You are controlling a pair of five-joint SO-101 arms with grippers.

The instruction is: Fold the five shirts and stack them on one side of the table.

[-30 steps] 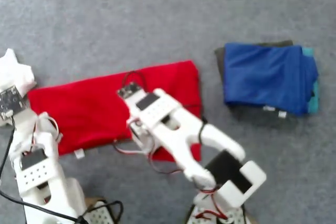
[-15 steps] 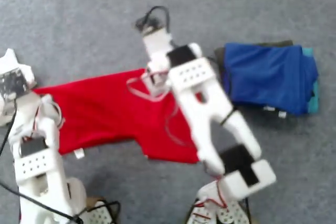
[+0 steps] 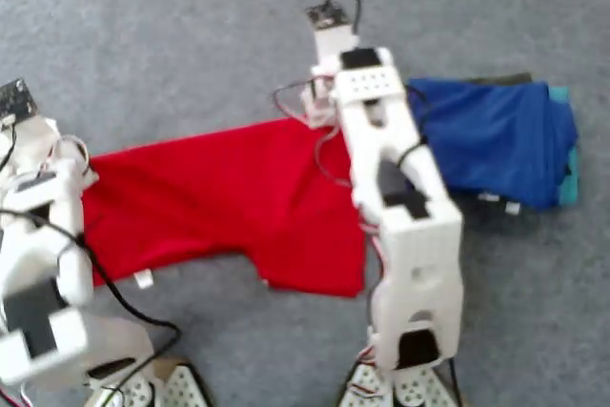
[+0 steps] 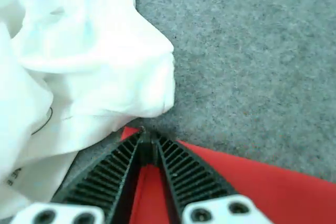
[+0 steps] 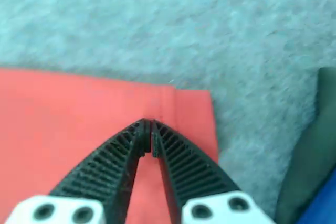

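1. Since a second ago, the right claw has gone from the near edge of the red shirt up to its far right corner. That corner has stayed about where it was, near the stack of folded shirts.
2. From the high view, the red shirt lies spread across the middle of the grey desk. The right arm stretches over the shirt's right end, and its claw sits at the far corner, just beside the stack. The stack is on the right side of the desk with a blue shirt on top. The left arm is at the red shirt's left end.
3. From the left wrist view, the left claw is pressed together. Its tips pinch the corner of the red shirt. A crumpled white shirt lies right next to that corner.
4. From the right wrist view, the right claw is pressed together too. It pinches the red shirt near its edge, close to the corner. The dark side of the stack is near that corner, with bare desk between them.
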